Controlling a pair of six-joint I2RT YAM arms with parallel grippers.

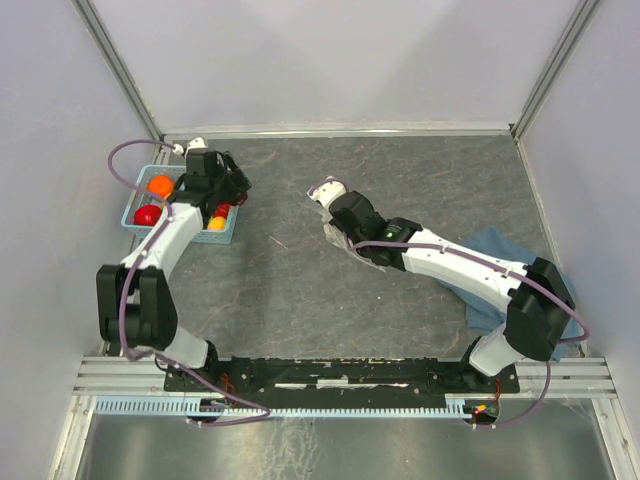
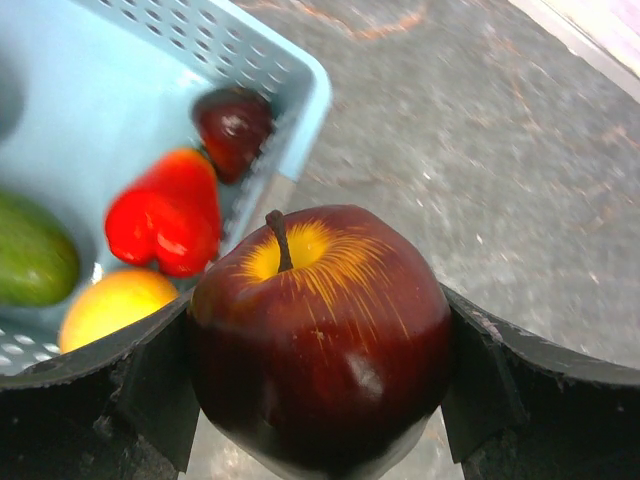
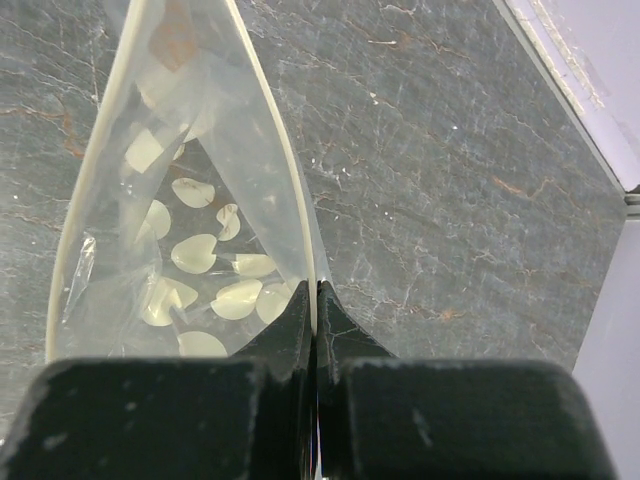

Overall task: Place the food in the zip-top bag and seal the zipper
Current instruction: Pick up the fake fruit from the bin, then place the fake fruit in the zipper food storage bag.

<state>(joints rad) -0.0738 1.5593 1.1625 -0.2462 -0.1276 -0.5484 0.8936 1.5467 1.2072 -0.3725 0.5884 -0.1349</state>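
Left wrist view: the left hand [image 2: 320, 420] is clenched on a dark red apple [image 2: 320, 350], with one finger [image 2: 90, 400] pressed to each flank. The stem end, ringed with yellow, faces the camera. The apple is held just beside the corner of the light-blue basket [image 2: 290, 75], which contains a red pepper [image 2: 165, 215], a dark fruit [image 2: 232, 125], a green piece [image 2: 30, 250] and a yellow piece [image 2: 110, 305].

Right wrist view: the right hand [image 3: 316, 320] is pinched tight on the zipper [image 3: 268, 130] of the zip-top bag [image 3: 190, 240]. The bag's mouth gapes in a narrow almond shape, its long axis running straight away from the hand over the table [image 3: 450, 200].
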